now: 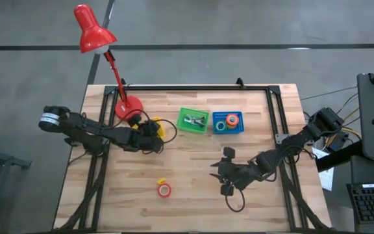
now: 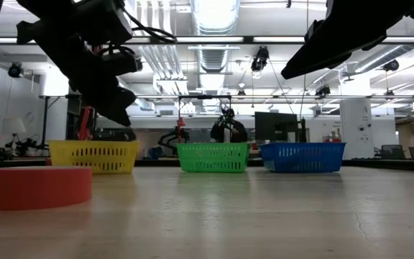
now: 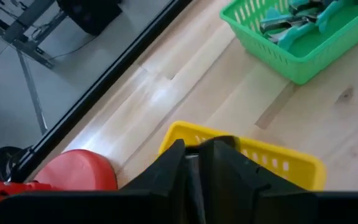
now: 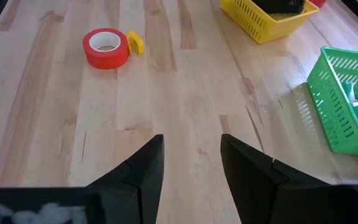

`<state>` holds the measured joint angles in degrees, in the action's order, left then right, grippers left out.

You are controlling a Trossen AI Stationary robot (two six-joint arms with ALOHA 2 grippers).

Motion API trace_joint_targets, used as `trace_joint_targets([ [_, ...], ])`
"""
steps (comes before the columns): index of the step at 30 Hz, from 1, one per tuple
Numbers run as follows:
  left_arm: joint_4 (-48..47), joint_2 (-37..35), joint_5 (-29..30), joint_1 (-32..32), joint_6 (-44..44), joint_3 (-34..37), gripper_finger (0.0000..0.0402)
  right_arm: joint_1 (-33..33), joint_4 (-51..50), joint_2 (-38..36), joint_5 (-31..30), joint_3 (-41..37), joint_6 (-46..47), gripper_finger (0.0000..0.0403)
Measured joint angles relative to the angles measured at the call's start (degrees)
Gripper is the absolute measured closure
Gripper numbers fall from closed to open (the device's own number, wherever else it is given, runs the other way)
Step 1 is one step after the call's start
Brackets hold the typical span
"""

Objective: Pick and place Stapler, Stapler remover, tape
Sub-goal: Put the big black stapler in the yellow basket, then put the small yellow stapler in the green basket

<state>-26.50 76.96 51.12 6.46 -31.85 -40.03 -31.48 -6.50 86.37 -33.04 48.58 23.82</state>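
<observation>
left gripper [image 1: 153, 135]: over yellow basket [image 3: 278, 163], fingers slightly apart, nothing seen held
right gripper [image 4: 190, 163]: fingers apart, empty
next: red tape [image 1: 165, 190] at 8 o'clock; drop square over roll, then close

A red tape roll [image 4: 106, 48] with a white core lies beside a small yellow piece [image 4: 135, 42] on the pale wood-grain counter [image 4: 185, 93]. Three slotted baskets are yellow [image 2: 94, 155], green [image 2: 213, 157] and blue [image 2: 302, 156]. The lamp [image 1: 95, 32] is red.

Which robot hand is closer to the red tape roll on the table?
The right gripper looks a little nearer. It hovers open beside the red tape roll, toward the blue basket's side. The left gripper is farther back, over the yellow basket.
</observation>
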Motion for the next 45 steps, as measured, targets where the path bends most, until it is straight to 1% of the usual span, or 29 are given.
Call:
trace_joint_targets([
  [4,-0.1,-0.1,1.8,0.0,-1.4,-0.5,0.0279,0.0,0.0,0.0,-0.1,0.0,0.0,0.0246],
  [6,-0.1,-0.1,1.7,0.0,-1.7,-1.4,0.0260,0.0,0.0,0.0,-0.1,0.0,0.0,0.0246],
  [7,-0.1,-0.2,0.6,0.0,-1.7,-1.9,0.0252,0.0,0.0,0.0,-0.1,0.0,0.1,0.0247],
  [11,0.8,-0.2,-8.1,0.5,-2.0,-4.2,0.0228,0.0,0.0,0.0,-0.1,-0.1,0.2,0.0254],
  [17,7.0,-0.1,-27.6,3.7,-2.7,-4.7,0.0224,0.0,0.0,0.0,-0.1,-0.1,0.2,0.0261],
  [19,6.9,0.0,-31.5,5.3,-4.1,-4.7,0.0225,0.0,0.0,0.0,-0.1,-0.1,0.3,0.0263],
  [20,6.9,0.0,-32.4,6.2,-4.9,-4.7,0.0225,0.0,0.0,0.0,-0.1,-0.2,0.5,0.0264],
  [24,6.8,0.0,-32.8,10.3,-8.0,-4.6,0.0225,0.0,0.0,0.0,-0.1,-0.3,1.5,0.0262],
  [27,6.7,0.0,-32.8,13.3,-12.4,-4.0,0.0225,0.0,0.0,0.0,-0.1,-0.4,1.7,0.0260],
  [34,6.8,1.2,-29.9,19.6,-22.0,-1.1,0.0225,0.0,0.0,0.0,-0.1,-0.5,1.7,0.0266],
  [40,10.6,5.8,-30.0,22.8,-23.1,-1.3,0.0225,0.0,0.3,0.0,-0.1,-0.5,1.7,0.0274],
  [45,10.9,10.6,-30.7,23.7,-23.9,-2.5,0.0226,0.0,0.9,0.0,-0.1,-0.5,1.7,0.0274],
])
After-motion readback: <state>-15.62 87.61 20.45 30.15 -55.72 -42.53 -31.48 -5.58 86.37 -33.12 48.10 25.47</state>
